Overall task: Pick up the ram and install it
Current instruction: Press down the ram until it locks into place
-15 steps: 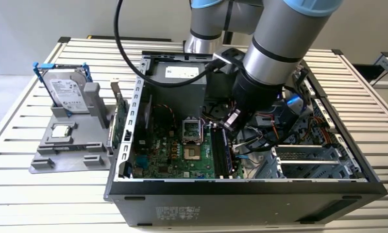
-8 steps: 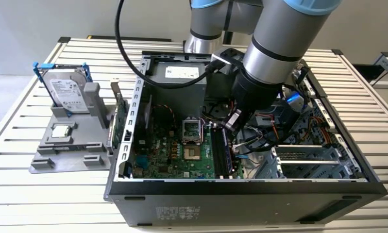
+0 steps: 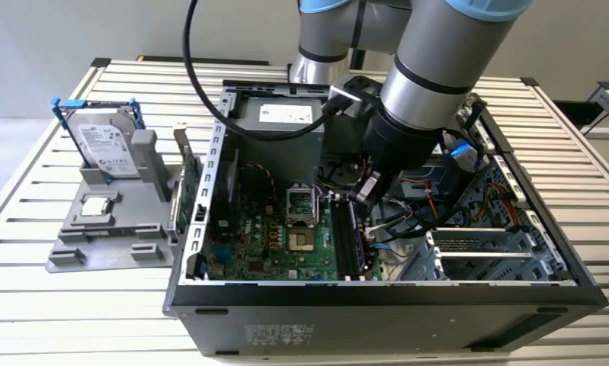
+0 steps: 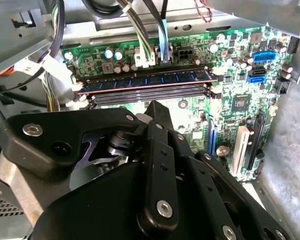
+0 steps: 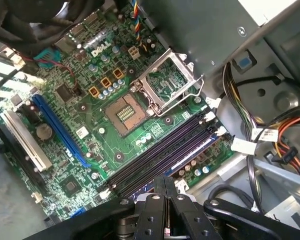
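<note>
The ram (image 4: 150, 79), a dark blue stick with black chips, stands on edge in the outermost of the black memory slots (image 4: 150, 95) on the green motherboard (image 4: 240, 75). In the first wrist view the ram (image 5: 195, 152) shows as a blue strip beside the empty slots (image 5: 160, 152). My gripper (image 5: 165, 179) hovers just above the slots with its two black fingers pressed together and nothing between them. In the exterior view the gripper (image 3: 363, 194) reaches down inside the open computer case (image 3: 386, 297), over the slots (image 3: 351, 236).
The open CPU socket (image 5: 165, 82) lies beside the slots. Cable bundles (image 5: 255, 135) run along the case wall near the gripper. A power supply (image 3: 283, 114) sits at the case's far end. A grey stand holding a hard drive (image 3: 109, 149) is on the slatted table (image 3: 40, 229) at the exterior view's left.
</note>
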`<state>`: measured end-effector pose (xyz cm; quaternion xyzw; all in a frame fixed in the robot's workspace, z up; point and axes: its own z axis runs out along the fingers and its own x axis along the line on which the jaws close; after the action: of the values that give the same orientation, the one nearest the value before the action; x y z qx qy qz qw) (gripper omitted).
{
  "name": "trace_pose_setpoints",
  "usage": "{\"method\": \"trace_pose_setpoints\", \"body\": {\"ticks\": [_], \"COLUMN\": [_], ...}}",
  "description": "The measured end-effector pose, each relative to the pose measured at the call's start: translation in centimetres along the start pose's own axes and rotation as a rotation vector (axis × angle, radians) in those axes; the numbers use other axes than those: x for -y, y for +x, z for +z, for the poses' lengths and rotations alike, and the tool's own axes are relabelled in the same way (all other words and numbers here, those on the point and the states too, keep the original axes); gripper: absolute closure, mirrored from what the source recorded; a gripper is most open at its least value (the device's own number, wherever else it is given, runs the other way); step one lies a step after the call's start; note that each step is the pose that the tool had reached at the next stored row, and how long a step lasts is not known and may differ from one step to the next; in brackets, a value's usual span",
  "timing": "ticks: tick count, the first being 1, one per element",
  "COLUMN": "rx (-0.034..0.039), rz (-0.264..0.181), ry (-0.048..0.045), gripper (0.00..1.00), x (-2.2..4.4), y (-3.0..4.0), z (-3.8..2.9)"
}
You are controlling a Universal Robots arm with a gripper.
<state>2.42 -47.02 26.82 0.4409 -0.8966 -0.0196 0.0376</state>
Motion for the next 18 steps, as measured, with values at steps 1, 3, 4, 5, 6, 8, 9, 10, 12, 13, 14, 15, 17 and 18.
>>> {"method": "trace_pose_setpoints", "body": {"ticks": [1, 3, 4, 5, 6, 8, 9, 10, 12, 13, 14, 15, 17, 18], "rx": [-0.0004, -0.0015, -0.002, -0.0025, -0.003, -0.0039, -0.0043, -0.0049, -0.0058, -0.0063, -0.0069, -0.0076, -0.0088, -0.0095], "rz": [-0.007, -0.023, -0.032, -0.041, -0.049, -0.066, -0.075, -0.084, -0.101, -0.109, -0.118, -0.127, -0.145, -0.155], "ry": [0.0004, 0.0013, 0.0018, 0.0023, 0.0028, 0.0041, 0.0047, 0.0054, 0.0065, 0.0069, 0.0074, 0.0078, 0.0088, 0.0092], "gripper": [1.0, 1.0, 1.0, 1.0, 1.0, 1.0, 1.0, 1.0, 1.0, 1.0, 1.0, 1.0, 1.0, 1.0], "x": [-0.02, -0.07, -0.09, -0.11, -0.14, -0.18, -0.2, -0.22, -0.26, -0.28, -0.3, -0.31, -0.34, -0.36], "y": [-0.03, -0.09, -0.12, -0.16, -0.18, -0.24, -0.27, -0.3, -0.36, -0.38, -0.4, -0.42, -0.46, -0.48], "z": [0.01, 0.01, 0.02, 0.02, 0.03, 0.05, 0.05, 0.06, 0.07, 0.08, 0.08, 0.08, 0.08, 0.08]}}
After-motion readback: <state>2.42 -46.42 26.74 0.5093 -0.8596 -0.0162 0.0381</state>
